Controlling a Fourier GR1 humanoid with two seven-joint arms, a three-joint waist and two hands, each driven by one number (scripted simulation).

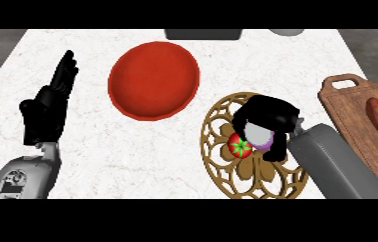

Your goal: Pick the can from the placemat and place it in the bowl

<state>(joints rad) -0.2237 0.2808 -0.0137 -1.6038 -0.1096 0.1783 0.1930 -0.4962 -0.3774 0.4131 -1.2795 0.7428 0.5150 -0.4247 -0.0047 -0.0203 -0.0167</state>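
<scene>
A gold openwork placemat lies at the lower right of the white counter. On it stands the can, with a purple label and a pale top. My right hand is curled round the can from above and the right, hiding most of it. The red bowl sits to the upper left of the placemat, with nothing in it. At the left edge my left hand rests open, fingers pointing up.
A brown wooden cutting board lies along the right edge with a reddish item on it. A dark grey object and a pale round object sit at the counter's far edge.
</scene>
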